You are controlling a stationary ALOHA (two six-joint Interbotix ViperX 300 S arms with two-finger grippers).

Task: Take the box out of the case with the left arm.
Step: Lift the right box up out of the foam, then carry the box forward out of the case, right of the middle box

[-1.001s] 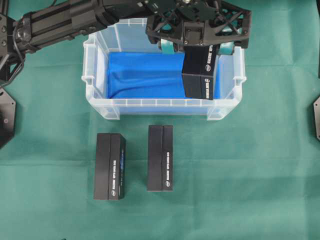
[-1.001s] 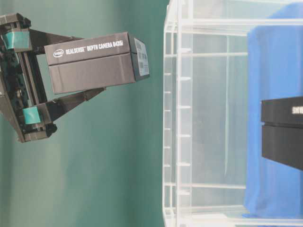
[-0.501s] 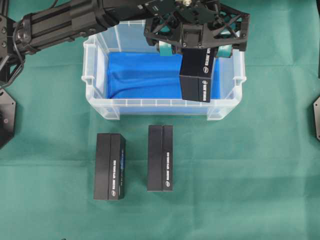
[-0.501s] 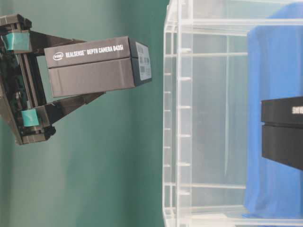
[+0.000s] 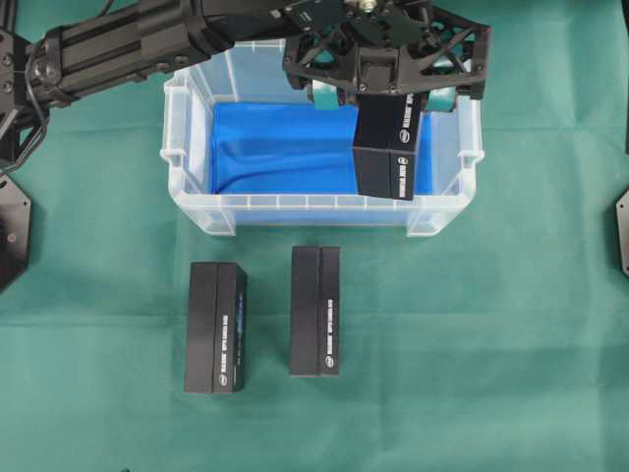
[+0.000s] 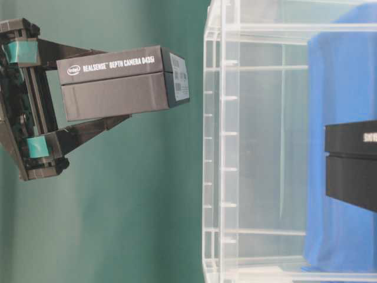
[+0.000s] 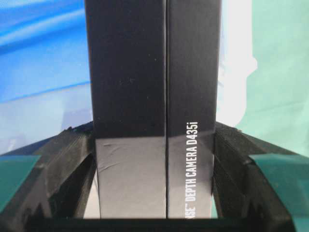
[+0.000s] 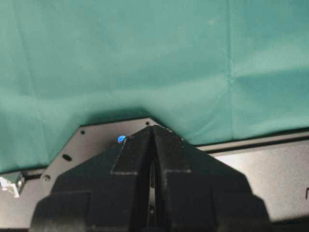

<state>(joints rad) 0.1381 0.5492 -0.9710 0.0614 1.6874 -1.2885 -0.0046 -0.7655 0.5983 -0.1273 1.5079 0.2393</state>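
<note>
The RealSense D435i box (image 5: 391,146) is clamped between the fingers of the left gripper (image 5: 385,96), whose jaws stand partly open, closed only to the width of the box. In the table-level view the box (image 6: 121,81) is seen lifted clear of the case (image 6: 227,141), and from overhead it hangs above the right end of the case (image 5: 187,118), over the blue lining (image 5: 280,147). The lift is judged done; what is left is to carry the box over the rim and set it on the green surface (image 5: 472,334), perhaps beside the two like boxes (image 5: 215,327) already lying in front. The right gripper (image 8: 151,164) is seen shut and holding nothing.

Against the frames a second earlier, the box has been tipped very slightly and shifted a touch; otherwise little has changed.
</note>
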